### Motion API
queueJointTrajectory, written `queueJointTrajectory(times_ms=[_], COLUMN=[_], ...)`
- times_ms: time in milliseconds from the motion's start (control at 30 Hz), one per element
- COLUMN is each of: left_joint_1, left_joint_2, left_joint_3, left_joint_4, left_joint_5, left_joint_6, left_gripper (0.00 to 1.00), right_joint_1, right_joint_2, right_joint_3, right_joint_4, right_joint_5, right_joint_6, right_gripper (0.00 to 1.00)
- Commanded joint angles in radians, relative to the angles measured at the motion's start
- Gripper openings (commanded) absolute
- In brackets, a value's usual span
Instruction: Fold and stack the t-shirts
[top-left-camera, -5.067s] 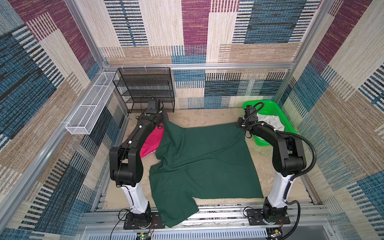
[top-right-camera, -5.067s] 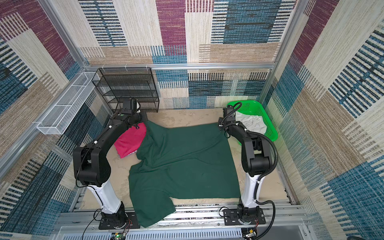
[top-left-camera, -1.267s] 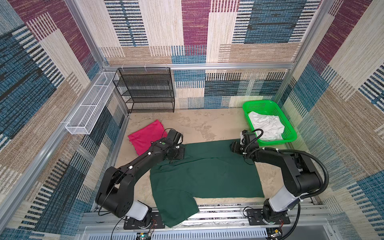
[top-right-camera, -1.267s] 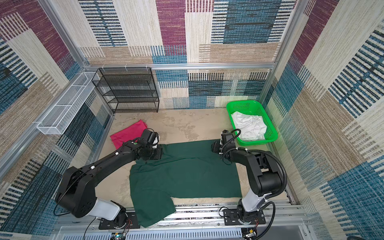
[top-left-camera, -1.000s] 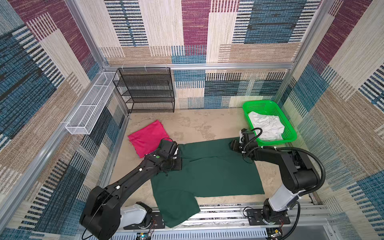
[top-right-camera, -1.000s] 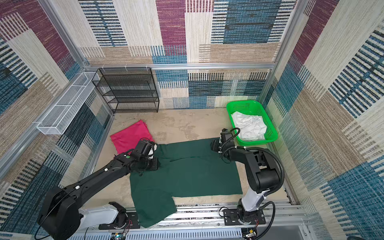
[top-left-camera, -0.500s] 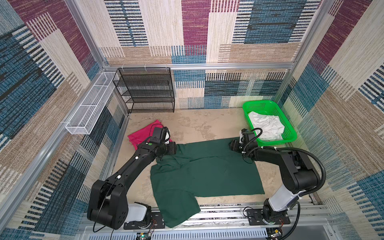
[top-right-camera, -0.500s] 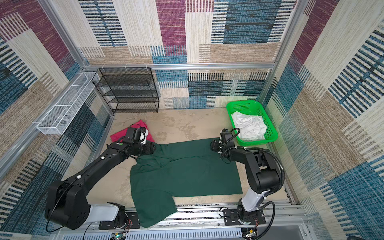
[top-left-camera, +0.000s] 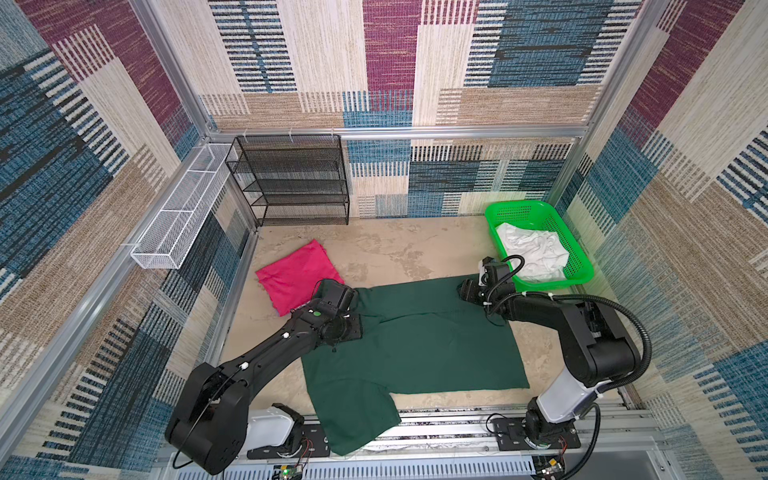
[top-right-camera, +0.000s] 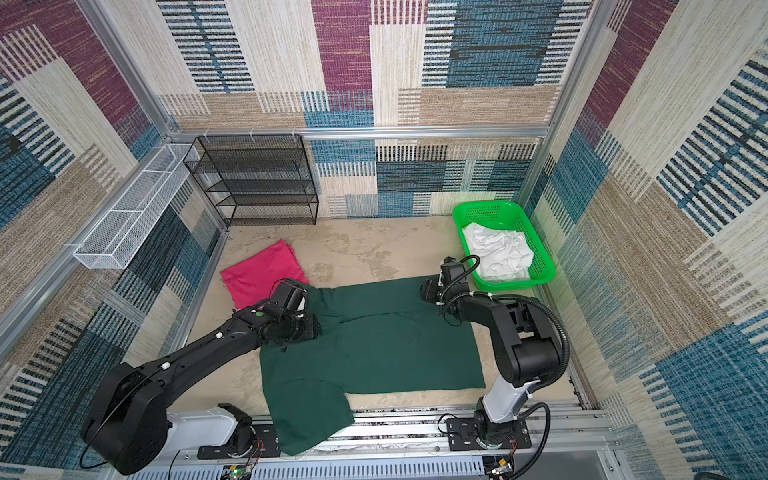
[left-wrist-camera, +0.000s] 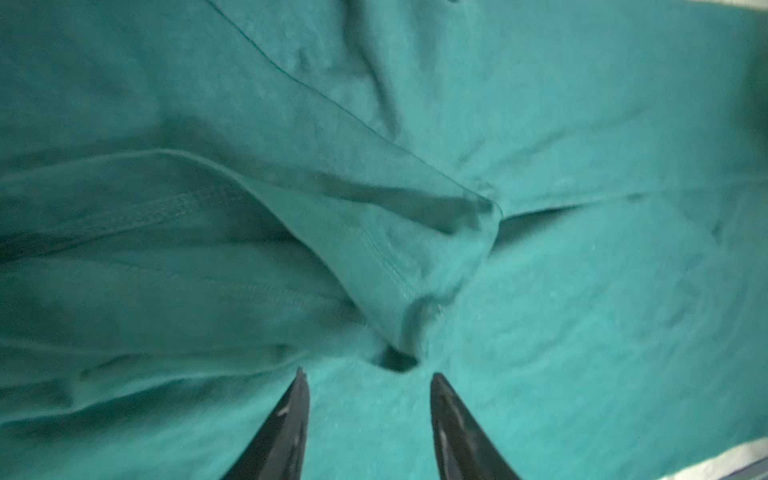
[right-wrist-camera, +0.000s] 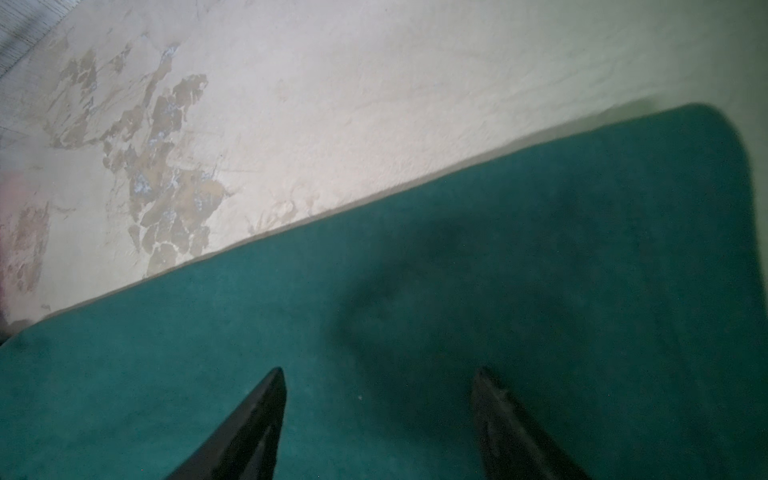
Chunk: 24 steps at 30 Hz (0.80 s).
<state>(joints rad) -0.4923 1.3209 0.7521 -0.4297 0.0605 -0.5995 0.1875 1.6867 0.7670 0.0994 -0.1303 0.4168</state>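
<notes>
While hovering over green shirt (top-left-camera: 415, 345), half-folded on tabletop (top-left-camera: 374, 249), hang parted, empty: left claw (left-wrist-camera: 368, 374) at bunched hem (left-wrist-camera: 386, 266), right claw (right-wrist-camera: 379, 370) at far corner, likely for tidying. Pink shirt (top-left-camera: 295, 274) folded beside, probably stack base.

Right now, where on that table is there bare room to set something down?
Bare table lies behind the green shirt, between the pink shirt, black rack and basket. The front is crowded: that shirt covers most of it.

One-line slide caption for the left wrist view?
Left gripper, fingers apart, aimed at a bunched fold of the dark green t-shirt.
</notes>
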Motion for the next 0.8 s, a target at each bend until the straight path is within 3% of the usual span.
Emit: queueJointTrajectory(times_ms=[0, 233, 533, 767], left_joint_1=[-0.010, -0.033, -0.068, -0.199], left_joint_2=[0.022, 0.063, 0.032, -0.060], left_joint_3=[-0.011, -0.015, -0.036, -0.027], left_joint_4=[0.117, 0.138, 0.156, 0.068], left_joint_5=[0.027, -0.007, -0.027, -0.165], left_joint_6=[-0.098, -0.148, -0.176, -0.255], left_gripper=[0.47, 0.40, 0.00, 0.00], right_joint_1=[0.000, 0.000, 0.000, 0.000], right_joint_2=[-0.003, 0.009, 0.020, 0.039], right_joint_3=[-0.016, -0.028, -0.036, -0.046], right_joint_4=[-0.061, -0.049, -0.032, -0.012], right_joint_5=[-0.008, -0.022, -0.034, -0.046], right_joint_6=[0.007, 0.004, 0.001, 0.002], right_gripper=[0.72, 0.73, 0.73, 0.73])
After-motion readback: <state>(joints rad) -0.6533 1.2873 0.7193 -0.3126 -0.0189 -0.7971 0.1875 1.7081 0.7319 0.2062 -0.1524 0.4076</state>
